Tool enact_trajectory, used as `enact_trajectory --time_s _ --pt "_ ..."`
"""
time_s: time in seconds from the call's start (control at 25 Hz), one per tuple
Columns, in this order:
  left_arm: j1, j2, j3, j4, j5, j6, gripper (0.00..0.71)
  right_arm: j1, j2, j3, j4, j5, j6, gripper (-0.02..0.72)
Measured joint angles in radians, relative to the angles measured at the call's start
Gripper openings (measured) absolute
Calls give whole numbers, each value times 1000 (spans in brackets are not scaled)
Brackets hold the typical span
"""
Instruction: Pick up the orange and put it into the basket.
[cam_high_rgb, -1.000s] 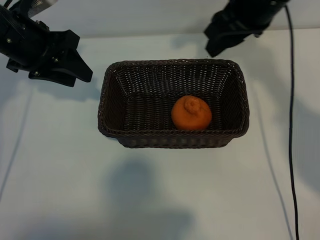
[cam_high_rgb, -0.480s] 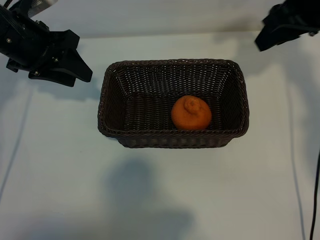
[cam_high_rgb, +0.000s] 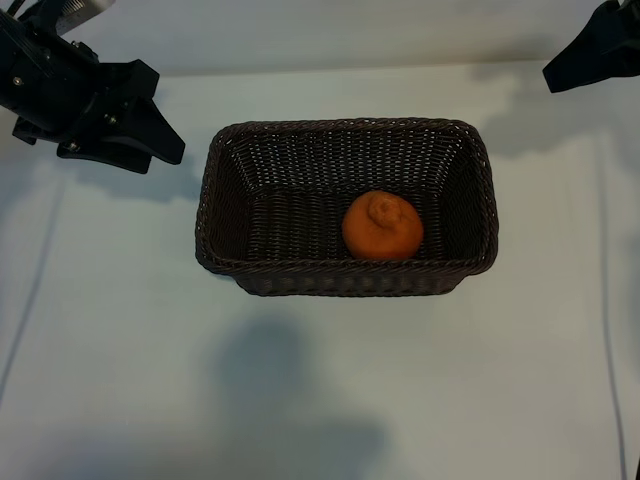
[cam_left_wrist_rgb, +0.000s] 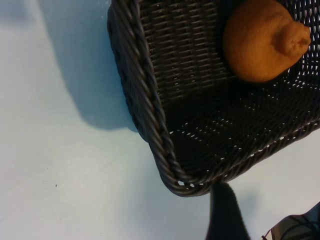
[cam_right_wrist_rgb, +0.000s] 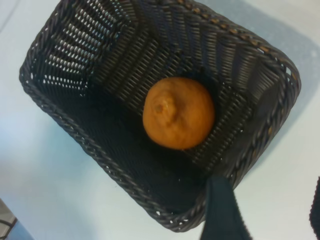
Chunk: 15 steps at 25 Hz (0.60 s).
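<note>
Now right gripper (cam_high_rgb: 592, 62) sits at the far right corner, jaws apart, holding nothing; left gripper (cam_high_rgb: 125, 125) left of basket (cam_high_rgb: 345, 280), jaws apart too — orange (cam_high_rgb: 382, 227) rests inside basket, nearer its right end.

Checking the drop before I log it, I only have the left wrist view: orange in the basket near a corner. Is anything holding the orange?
Observer: No. The orange lies alone on the floor of the basket; the right gripper is off at the table's far right corner, empty.
Operator: Right jaws?
Observer: Open; one finger shows in its wrist view, clear of the rim.
Operator: Where's my own arm?
Observer: The left gripper hangs left of the basket, beyond the rim, open and empty.
</note>
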Motion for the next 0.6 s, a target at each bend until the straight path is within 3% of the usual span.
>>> enact_trajectory --time_s 0.6 --pt "0 0 -5 0 0 0 472 0 0 61 -24 0 -35 423"
